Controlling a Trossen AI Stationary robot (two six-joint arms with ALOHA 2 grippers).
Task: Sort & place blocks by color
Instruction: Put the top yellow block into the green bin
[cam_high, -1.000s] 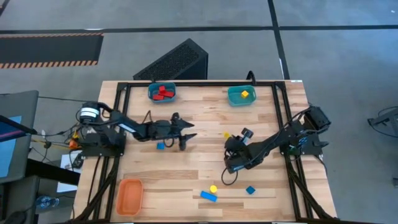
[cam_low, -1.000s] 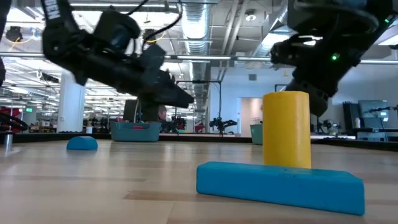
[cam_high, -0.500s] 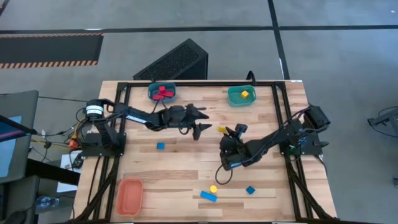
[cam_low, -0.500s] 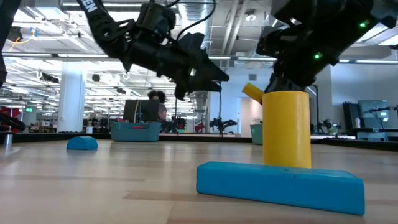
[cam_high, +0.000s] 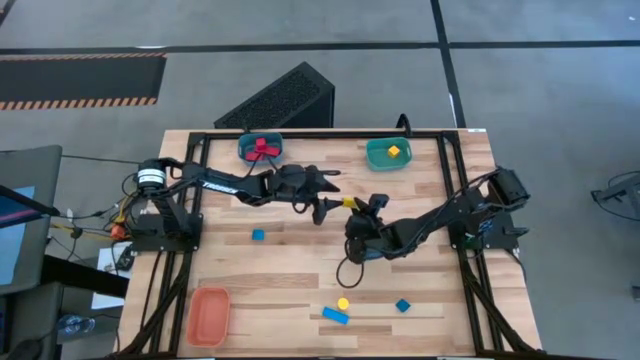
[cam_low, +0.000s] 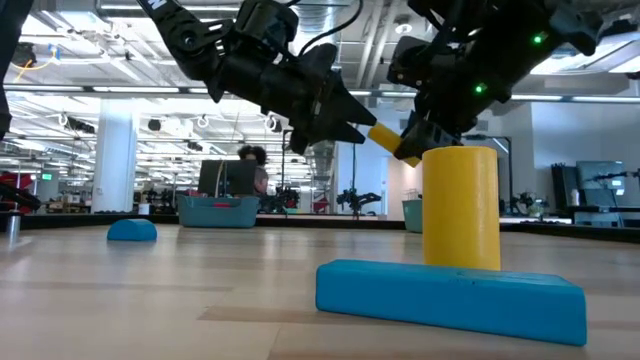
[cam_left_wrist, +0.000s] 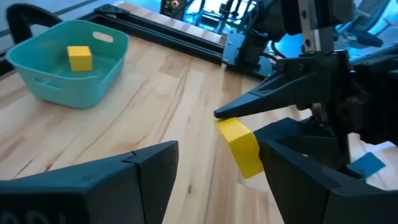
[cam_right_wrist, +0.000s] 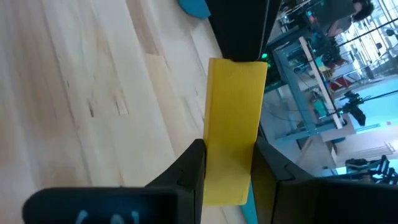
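Note:
My right gripper (cam_high: 362, 206) is at mid table, shut on a yellow bar block (cam_high: 351, 203) raised off the wood. My left gripper (cam_high: 328, 204) is open right next to it. In the left wrist view its two fingers stand either side of the bar's free end (cam_left_wrist: 245, 163); whether they touch it, I cannot tell. Red blocks (cam_high: 262, 147) lie in the far-left teal bin (cam_high: 261, 157). A yellow cube (cam_high: 393, 151) lies in the far-right teal bin (cam_high: 386, 162). On the table are a blue cube (cam_high: 258, 235), a blue bar (cam_high: 335, 316), a yellow cylinder (cam_high: 343, 303) and another blue block (cam_high: 402, 305). My right gripper pinches the yellow bar between its two fingers (cam_right_wrist: 189, 168), which sit on the bar's long sides at one end (cam_right_wrist: 227, 177). The fingers lie along the bar, coming about level from the table's right. The bar is lifted clear, and its other end (cam_right_wrist: 239, 71) points at my left gripper.
An orange bin (cam_high: 209, 315) sits at the near-left corner. A black rail frame (cam_high: 320, 134) runs round the table's edges. In the low view the yellow cylinder (cam_low: 460, 207) stands right behind the blue bar (cam_low: 450, 295). Bare wood lies between the bins and the near blocks.
My right gripper has lifted the yellow bar off the table and carried it toward the table's left. My left gripper has risen from beside the blue cube and swung toward the far edge and the right, and its open fingers now meet the bar.

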